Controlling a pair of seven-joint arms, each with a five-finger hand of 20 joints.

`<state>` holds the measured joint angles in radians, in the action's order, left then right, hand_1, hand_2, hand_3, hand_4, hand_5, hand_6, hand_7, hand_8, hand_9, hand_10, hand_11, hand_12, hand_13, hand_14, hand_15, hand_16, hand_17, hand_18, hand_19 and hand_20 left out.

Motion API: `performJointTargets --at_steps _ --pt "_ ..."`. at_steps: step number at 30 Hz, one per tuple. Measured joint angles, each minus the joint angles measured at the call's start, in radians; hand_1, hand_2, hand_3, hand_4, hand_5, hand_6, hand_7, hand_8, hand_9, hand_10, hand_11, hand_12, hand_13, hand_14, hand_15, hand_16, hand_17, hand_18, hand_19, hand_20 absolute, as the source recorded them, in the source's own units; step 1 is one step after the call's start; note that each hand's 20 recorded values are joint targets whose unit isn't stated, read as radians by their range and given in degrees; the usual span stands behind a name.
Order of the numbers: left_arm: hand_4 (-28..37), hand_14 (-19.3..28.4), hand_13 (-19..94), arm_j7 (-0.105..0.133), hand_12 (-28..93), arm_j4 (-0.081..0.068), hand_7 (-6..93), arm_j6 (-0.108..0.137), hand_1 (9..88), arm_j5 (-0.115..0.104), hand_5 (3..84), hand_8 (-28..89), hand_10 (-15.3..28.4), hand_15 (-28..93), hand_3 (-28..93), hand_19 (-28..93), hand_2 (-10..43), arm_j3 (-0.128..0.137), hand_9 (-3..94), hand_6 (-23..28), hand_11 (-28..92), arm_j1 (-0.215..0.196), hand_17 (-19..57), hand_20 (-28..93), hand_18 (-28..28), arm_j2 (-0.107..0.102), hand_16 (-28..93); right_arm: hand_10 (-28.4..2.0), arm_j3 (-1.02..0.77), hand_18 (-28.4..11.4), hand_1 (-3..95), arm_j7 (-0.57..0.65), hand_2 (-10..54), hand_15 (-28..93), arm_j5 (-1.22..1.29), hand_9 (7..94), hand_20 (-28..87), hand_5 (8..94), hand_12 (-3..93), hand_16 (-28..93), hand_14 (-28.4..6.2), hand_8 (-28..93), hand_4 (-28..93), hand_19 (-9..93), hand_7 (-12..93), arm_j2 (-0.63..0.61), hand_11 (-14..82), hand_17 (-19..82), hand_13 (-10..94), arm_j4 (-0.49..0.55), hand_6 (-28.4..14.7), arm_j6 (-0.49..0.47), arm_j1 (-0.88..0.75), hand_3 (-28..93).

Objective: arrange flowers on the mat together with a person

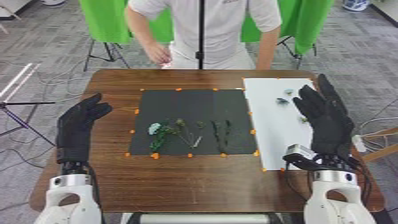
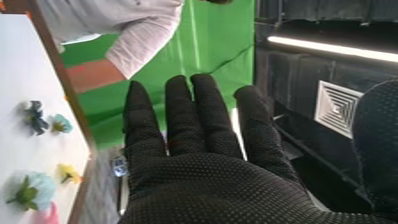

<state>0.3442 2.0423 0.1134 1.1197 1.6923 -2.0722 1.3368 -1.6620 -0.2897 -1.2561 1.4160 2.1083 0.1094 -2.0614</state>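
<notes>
Plainly, from where I stand in the room, both black-gloved hands of the robot are released, with nothing in their grasp. The left hand (image 1: 82, 122) is raised over its side of the brown wooden table (image 1: 178, 185), fingers bent forward and only partly open. The right hand (image 1: 327, 117) is raised on the opposite side; its own wrist view shows the palm flat and the fingers straight, slightly spread.

Between the two hands lies a dark mat (image 1: 178, 102), with small orange tabs (image 1: 155, 156) along its edges. On the mat, on the side nearer the left hand, is a leafy stem with a pale blue-white flower (image 1: 155, 129) at its far end. Going from there toward the right hand come a thin stem with yellowish-green tops (image 1: 180, 123), then slender dark green sprigs (image 1: 227, 132), lying roughly side by side and pointing away from the robot.

Just beside the right hand, between it and the mat, is a white sheet (image 1: 276, 135). Loose flower heads rest there, near that hand: a dark blue flower (image 2: 35, 118) with a small teal flower (image 2: 60, 123) close by, a yellow flower (image 2: 68, 173), a fuller light blue flower (image 2: 37, 190), and a partly visible pink flower (image 2: 46, 215).
</notes>
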Motion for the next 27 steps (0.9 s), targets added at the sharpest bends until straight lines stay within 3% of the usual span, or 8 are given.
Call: performJointTargets --at_steps 4,13,27 --pt "-26.6 19.7 41 -0.006 15 0.009 16.7 0.001 23.6 0.000 51.0 -5 14.6 25 67 12 3.5 0.001 51.0 5.5 24 -0.017 5.2 17 13.5 0.005 1 -14.1 0.001 -14.0 5.9 0.007 4.2 11 0.001 38.8 27 27.2 9.2 8 -10.3 -9 -19 5 9 0.003 3.7 20 31 0.007 -0.7 0.005 -0.009 80" --pt "-26.3 19.7 41 -0.016 15 0.010 16.6 0.001 23.8 0.002 50.9 -5 14.7 25 66 12 3.5 0.001 50.8 5.5 24 -0.024 4.9 16 13.6 0.009 1 -14.1 0.004 -14.2 6.0 0.019 4.4 11 0.002 39.1 27 27.4 9.4 8 -10.5 -9 -18 5 9 0.006 3.8 20 31 0.008 -0.5 0.017 -0.017 80" --pt "-26.4 19.8 41 -0.051 15 0.021 16.5 0.000 23.7 0.007 50.7 -5 14.6 26 66 12 3.6 0.017 50.5 5.6 24 -0.037 4.5 16 13.7 0.016 1 -14.0 0.012 -14.7 6.2 0.033 5.1 12 0.005 39.7 28 27.4 9.6 9 -10.9 -9 -18 7 10 0.007 3.9 20 33 0.013 -0.4 0.034 -0.021 80"
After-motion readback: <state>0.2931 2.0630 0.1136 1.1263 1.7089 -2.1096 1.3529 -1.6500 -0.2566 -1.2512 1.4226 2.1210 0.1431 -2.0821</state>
